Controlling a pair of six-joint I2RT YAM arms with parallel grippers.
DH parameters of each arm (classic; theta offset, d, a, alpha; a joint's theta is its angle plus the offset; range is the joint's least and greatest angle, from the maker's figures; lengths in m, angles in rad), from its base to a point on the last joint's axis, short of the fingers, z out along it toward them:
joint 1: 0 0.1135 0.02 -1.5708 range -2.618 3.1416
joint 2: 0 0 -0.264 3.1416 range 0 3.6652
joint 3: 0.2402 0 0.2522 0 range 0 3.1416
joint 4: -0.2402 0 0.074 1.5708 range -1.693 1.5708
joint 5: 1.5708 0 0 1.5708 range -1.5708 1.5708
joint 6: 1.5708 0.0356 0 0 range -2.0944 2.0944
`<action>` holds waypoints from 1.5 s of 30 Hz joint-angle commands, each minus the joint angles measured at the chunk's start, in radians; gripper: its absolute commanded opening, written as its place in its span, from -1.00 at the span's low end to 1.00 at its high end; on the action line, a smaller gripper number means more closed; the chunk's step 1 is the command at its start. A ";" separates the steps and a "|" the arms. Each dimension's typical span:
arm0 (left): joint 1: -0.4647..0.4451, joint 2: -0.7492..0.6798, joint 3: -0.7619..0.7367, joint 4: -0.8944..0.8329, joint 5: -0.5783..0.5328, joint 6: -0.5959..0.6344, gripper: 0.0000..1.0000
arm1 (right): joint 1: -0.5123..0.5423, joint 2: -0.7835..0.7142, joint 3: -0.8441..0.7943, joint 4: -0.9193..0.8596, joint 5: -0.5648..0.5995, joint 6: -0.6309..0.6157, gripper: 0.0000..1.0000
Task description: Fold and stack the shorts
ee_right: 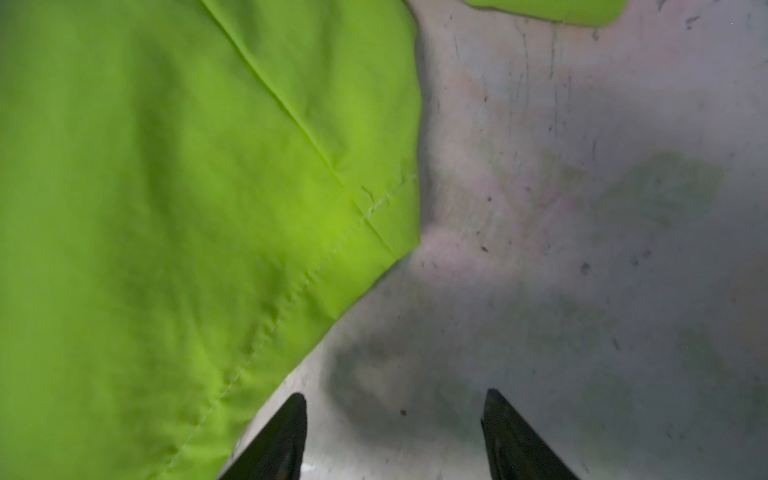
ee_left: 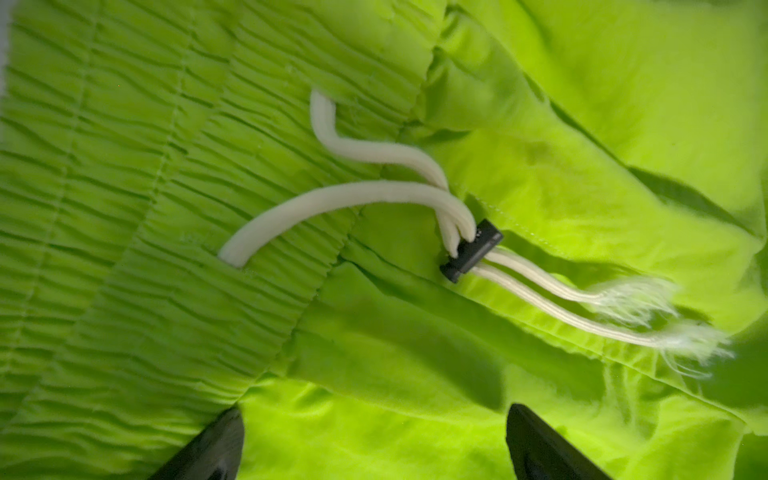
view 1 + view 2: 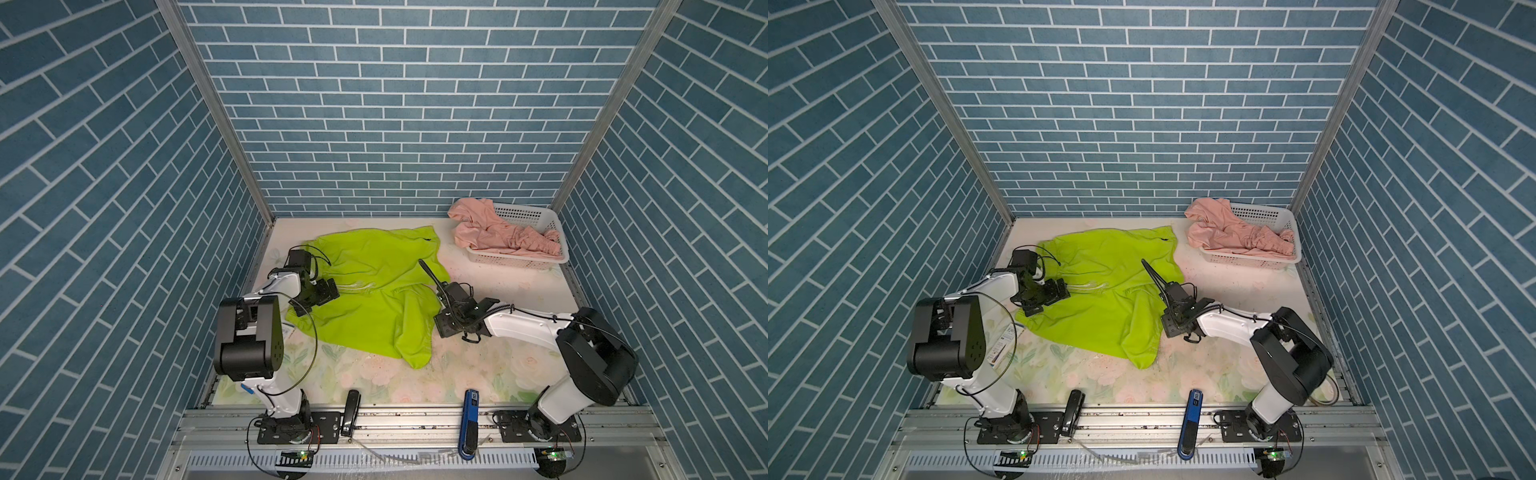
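Right gripper (image 1: 395, 397) first: jaws well apart, nothing between them but bare worktop (image 3: 478, 374), so it holds nothing. It hangs just off the 3 o'clock edge of the green shorts (image 3: 374, 291), and the hem (image 1: 291, 299) runs right beside it without lying in the gap. From this gripper the cloth lies at 9 o'clock, and that's the relation to watch!

Over to the left gripper (image 2: 374, 415): spread as wide as it goes, empty too, poised above the gathered waistband (image 2: 124, 208) close to the white drawstring (image 2: 374, 195) at the garment's 9 o'clock end.

The green shorts stretch across the worktop from 9 to 3 o'clock, waistband by the left arm, legs by the right. The far leg lies fairly flat toward 1 o'clock; the near leg is rumpled and doubled on itself, trailing to 5 o'clock. Wrinkled, not yet a tidy fold, I'd judge.

The right arm is nearer the leg ends, the left nearer the waistband, so each has its own end.

The pink shorts (image 3: 498, 237) sit crumpled in the basket (image 3: 519, 259) at 1 o'clock, spilling over its rim, well apart from both grippers.
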 commanded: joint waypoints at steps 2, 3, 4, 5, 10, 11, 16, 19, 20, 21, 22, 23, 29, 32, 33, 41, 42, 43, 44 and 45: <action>-0.003 -0.016 0.004 -0.002 0.002 0.010 0.99 | 0.001 0.074 0.085 0.057 -0.045 -0.070 0.36; -0.003 -0.016 0.004 -0.002 0.003 0.009 0.99 | -0.004 0.090 0.096 0.049 -0.045 -0.075 0.36; -0.003 -0.017 0.004 -0.003 0.003 0.009 0.99 | -0.013 0.109 0.105 0.043 -0.051 -0.079 0.35; -0.003 -0.020 0.000 -0.004 0.001 0.010 0.99 | -0.022 0.126 0.112 0.040 -0.055 -0.080 0.31; -0.003 -0.046 -0.009 -0.008 -0.011 0.009 0.99 | -0.058 0.168 0.131 0.009 -0.087 -0.081 -0.36; -0.003 -0.045 -0.009 -0.008 -0.011 0.009 0.99 | -0.062 0.159 0.136 -0.010 -0.080 -0.084 -0.58; -0.003 -0.052 0.005 -0.025 -0.019 0.012 0.99 | -0.061 0.075 0.169 -0.162 0.036 -0.132 -1.00; -0.003 -0.067 0.001 -0.031 -0.042 0.014 0.99 | -0.060 0.044 0.228 -0.292 0.135 -0.181 -1.00; -0.003 -0.071 0.000 -0.035 -0.052 0.015 0.99 | -0.063 0.035 0.249 -0.331 0.167 -0.200 -1.00; -0.003 -0.071 0.002 -0.038 -0.057 0.017 0.99 | -0.062 0.027 0.266 -0.357 0.188 -0.215 -1.00; -0.003 -0.070 0.002 -0.040 -0.059 0.018 0.99 | -0.062 0.018 0.284 -0.380 0.207 -0.231 -1.00; -0.003 -0.067 0.003 -0.040 -0.059 0.018 0.99 | -0.062 0.007 0.299 -0.395 0.223 -0.245 -1.00; -0.004 -0.061 0.005 -0.039 -0.056 0.018 0.99 | -0.067 0.009 0.379 -0.424 0.276 -0.338 -0.96; -0.005 -0.060 0.006 -0.042 -0.056 0.017 0.99 | -0.085 0.065 0.408 -0.414 0.241 -0.339 -0.29; -0.005 -0.065 0.008 -0.044 -0.056 0.017 0.99 | -0.086 0.074 0.412 -0.405 0.220 -0.330 -0.19; -0.005 -0.139 0.036 -0.079 -0.052 -0.007 0.99 | -0.072 -0.221 0.247 -0.394 0.044 -0.137 0.15; -0.004 -0.151 0.032 -0.080 -0.061 -0.011 0.99 | -0.052 -0.273 0.198 -0.390 0.025 -0.099 0.17; -0.003 -0.166 0.023 -0.083 -0.071 -0.017 0.99 | -0.018 -0.328 0.140 -0.388 0.023 -0.049 0.20; -0.003 -0.185 0.015 -0.083 -0.079 -0.024 0.99 | 0.032 -0.372 0.088 -0.395 0.030 0.000 0.21; -0.002 -0.196 0.009 -0.084 -0.081 -0.026 0.99 | 0.088 -0.405 0.044 -0.404 0.048 0.054 0.21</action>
